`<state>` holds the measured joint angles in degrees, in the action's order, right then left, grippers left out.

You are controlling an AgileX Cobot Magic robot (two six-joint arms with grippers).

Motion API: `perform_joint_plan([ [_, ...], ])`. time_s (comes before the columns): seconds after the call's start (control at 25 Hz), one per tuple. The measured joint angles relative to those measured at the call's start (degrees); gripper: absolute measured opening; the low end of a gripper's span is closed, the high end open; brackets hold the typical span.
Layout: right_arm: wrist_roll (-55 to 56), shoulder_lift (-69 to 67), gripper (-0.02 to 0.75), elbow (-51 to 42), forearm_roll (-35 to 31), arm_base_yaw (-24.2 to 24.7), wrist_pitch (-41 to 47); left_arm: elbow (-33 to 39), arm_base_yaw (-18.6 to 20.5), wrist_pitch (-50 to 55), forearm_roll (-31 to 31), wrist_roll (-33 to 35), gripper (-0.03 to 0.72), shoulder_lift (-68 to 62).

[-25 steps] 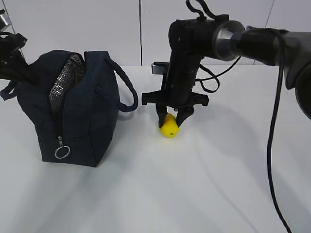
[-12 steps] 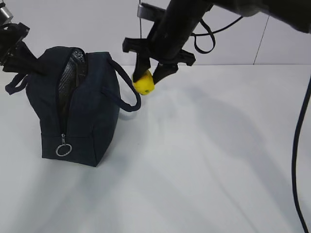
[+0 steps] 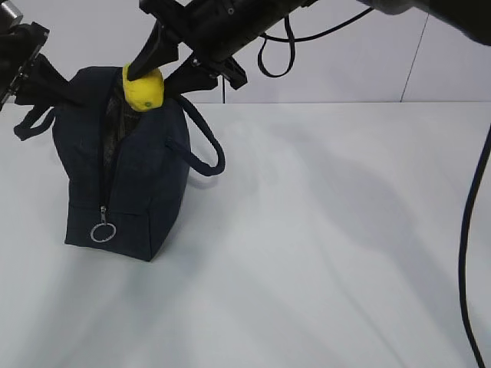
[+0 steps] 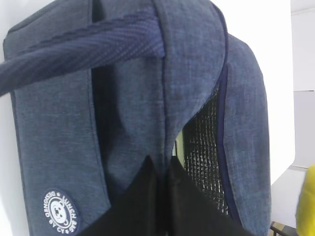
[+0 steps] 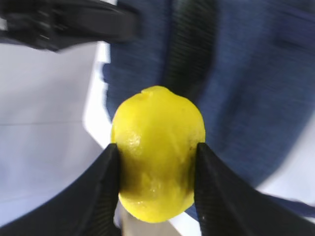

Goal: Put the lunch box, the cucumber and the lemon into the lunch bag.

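Right claw (image 3: 153,73): closed on the lemon (image 3: 143,90), one dark finger pressed to each side of the fruit, as the right wrist view confirms with the lemon (image 5: 157,152) pinched squarely between the two fingers (image 5: 96,191). The claw is reaching across from the right and holds the lemon in the air at the top of the lunch bag (image 3: 146,176), at the level of its unzipped mouth; whether the fruit touches the fabric cannot be told. Left claw (image 4: 160,196): closed, its two dark fingers drawn together on the rim of the bag at the edge of the opening, where the silver lining (image 4: 204,157) shows just beside them. In the exterior view this claw (image 3: 34,73) sits at the upper left corner of the bag, gripping the fabric there. The bag stands upright on the white worktop (image 3: 330,245), dark navy, with one loop handle (image 3: 207,142) hanging on its right side and another handle (image 4: 83,51) crossing the left wrist view. The zipper runs down the near end face, with a silver ring pull (image 3: 102,231) hanging low near the base. A round white logo patch (image 4: 60,211) is visible on the side panel. A sliver of the lemon (image 4: 307,201) appears at the right margin of the left wrist view. Lunch box and cucumber: only a pale green strip of one of them visible, inside the bag's opening
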<state>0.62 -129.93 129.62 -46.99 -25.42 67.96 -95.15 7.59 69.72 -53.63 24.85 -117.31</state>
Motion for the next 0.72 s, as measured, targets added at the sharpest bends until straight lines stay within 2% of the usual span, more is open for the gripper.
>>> perform_joint_plan([
  [0.28,-1.92,-2.97,0.355,0.13,-4.09,-1.67,-4.95,0.00,-1.53,-0.10,-0.04,0.00,-0.008,0.00],
  [0.72,-2.42,-6.95,0.370,0.22,-4.96,-1.80,-11.18,0.00,-1.75,-0.10,-0.04,0.25,-0.008,0.00],
])
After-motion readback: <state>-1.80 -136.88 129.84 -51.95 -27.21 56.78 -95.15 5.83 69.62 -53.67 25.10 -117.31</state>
